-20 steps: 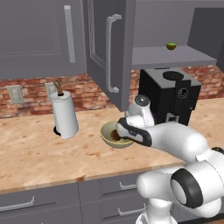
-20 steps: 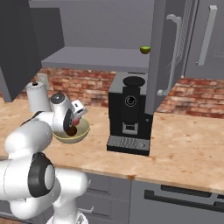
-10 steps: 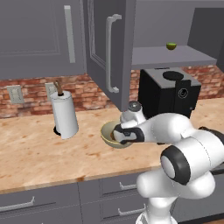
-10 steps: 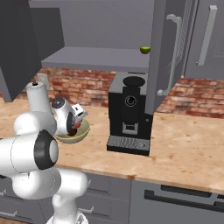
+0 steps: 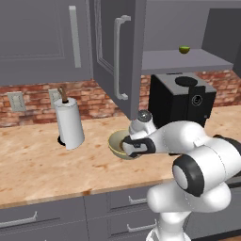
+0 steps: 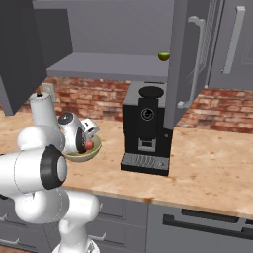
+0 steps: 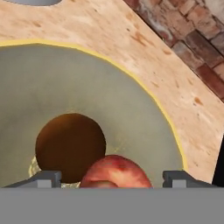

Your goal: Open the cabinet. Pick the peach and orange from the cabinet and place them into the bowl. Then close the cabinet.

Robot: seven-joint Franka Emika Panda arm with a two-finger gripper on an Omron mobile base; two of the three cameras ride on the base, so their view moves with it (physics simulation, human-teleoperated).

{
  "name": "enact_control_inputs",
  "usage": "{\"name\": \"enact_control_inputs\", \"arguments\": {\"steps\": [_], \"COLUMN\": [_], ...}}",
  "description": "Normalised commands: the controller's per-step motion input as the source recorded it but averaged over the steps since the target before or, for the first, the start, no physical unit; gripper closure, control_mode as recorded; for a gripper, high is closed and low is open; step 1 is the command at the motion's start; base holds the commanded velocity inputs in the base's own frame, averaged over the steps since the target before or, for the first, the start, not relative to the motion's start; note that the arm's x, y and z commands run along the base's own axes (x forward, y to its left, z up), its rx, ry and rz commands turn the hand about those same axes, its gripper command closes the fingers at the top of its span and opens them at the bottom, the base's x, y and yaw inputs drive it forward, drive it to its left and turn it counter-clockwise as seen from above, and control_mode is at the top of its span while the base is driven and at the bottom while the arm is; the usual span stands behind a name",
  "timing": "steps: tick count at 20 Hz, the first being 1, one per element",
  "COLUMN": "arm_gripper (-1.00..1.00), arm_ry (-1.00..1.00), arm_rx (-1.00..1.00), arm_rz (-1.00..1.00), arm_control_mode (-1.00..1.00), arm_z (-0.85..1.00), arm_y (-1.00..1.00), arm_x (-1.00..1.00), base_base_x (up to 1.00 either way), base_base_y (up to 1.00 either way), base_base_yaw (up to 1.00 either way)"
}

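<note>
With the pincer spread wide just above the bowl, the peach looks released: it sits between the tips, touching the orange at the bowl's bottom. The bowl stands mid-worktop, nearer the front edge than the brick wall. My read: placing is done. Lift straight up so the tips don't nudge the fruit or clip the rim. Then the cabinet, both doors swung open above; only a green fruit on its shelf.
</note>
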Motion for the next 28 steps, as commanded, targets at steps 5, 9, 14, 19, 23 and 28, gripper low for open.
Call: {"name": "enact_control_inputs", "arguments": {"steps": [5, 9, 14, 19, 23, 28], "arm_gripper": [-1.0, -1.0, -1.0, -1.0, -1.0, -1.0], "arm_ry": [0.0, 0.0, 0.0, -0.06, -0.14, -0.26], "arm_rx": [0.0, 0.0, 0.0, 0.0, 0.0, 0.0], "arm_rz": [0.0, 0.0, -0.02, -0.02, -0.02, 0.0], "arm_control_mode": [-1.0, -1.0, -1.0, -1.0, -1.0, -1.0], "arm_z": [0.17, 0.57, 0.74, 0.77, 0.88, 0.97], "arm_y": [0.0, 0.0, -0.04, -0.08, 0.0, -0.03], "arm_x": [0.0, -0.01, -0.29, -0.53, -0.56, -0.72], "base_base_x": [0.0, 0.0, 0.0, 0.0, 0.0, 0.0], "base_base_y": [0.0, 0.0, 0.0, 0.0, 0.0, 0.0], "base_base_yaw": [0.0, 0.0, 0.0, 0.0, 0.0, 0.0]}}
